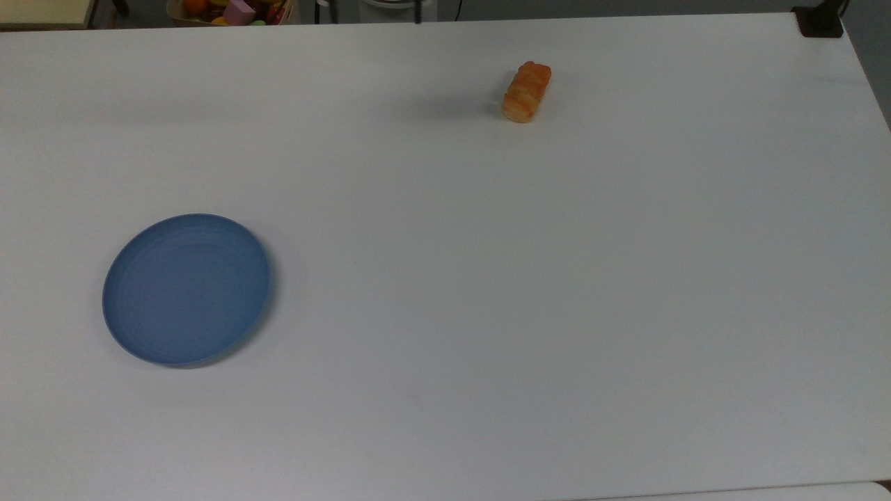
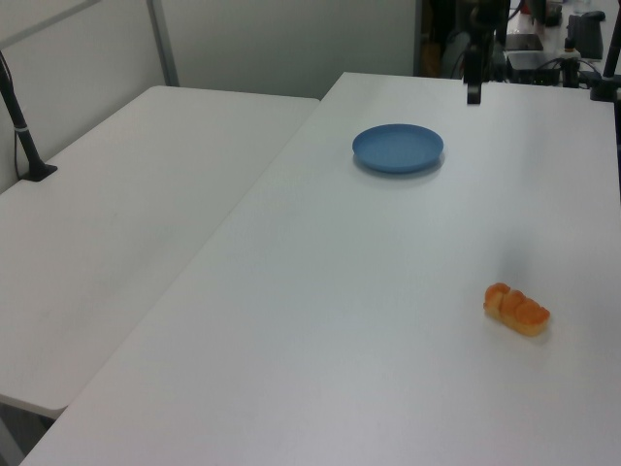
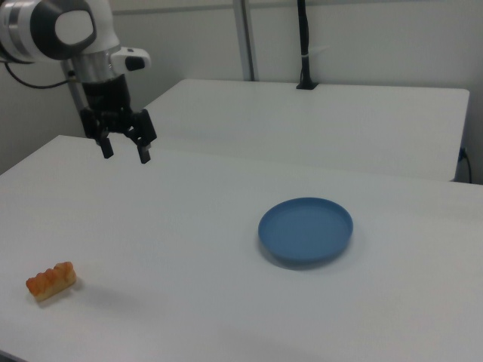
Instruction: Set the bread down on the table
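The bread (image 1: 526,91), a small golden-orange ridged roll, lies by itself on the white table (image 1: 487,278) near the top view's far edge. It also lies low on the left view's right, bread (image 2: 516,310), and at the right view's lower left, bread (image 3: 51,280). My gripper (image 3: 125,151) hangs open and empty high above the table, well away from the bread, at the right view's upper left. In the left view a gripper finger (image 2: 473,85) shows dark near the top edge.
A round blue plate (image 1: 186,288) sits empty at the top view's left, far from the bread; it is plate (image 2: 398,148) and plate (image 3: 306,229) elsewhere. A second white table (image 2: 116,214) stands alongside. A box of coloured toys (image 1: 233,10) sits beyond the far edge.
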You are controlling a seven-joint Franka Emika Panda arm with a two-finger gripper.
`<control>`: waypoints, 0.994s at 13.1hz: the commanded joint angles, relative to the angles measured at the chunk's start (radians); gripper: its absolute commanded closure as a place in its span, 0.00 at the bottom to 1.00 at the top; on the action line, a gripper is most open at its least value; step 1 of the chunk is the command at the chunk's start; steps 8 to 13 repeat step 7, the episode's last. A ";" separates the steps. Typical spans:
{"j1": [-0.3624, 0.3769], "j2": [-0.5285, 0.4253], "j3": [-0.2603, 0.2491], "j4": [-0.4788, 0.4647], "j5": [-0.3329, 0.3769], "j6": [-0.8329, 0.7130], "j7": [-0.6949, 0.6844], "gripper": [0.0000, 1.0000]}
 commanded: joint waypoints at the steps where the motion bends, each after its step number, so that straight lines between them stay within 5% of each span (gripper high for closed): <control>1: 0.047 -0.047 -0.102 0.016 0.016 -0.032 -0.052 0.00; 13: 0.033 -0.061 -0.129 0.013 0.016 -0.042 -0.041 0.00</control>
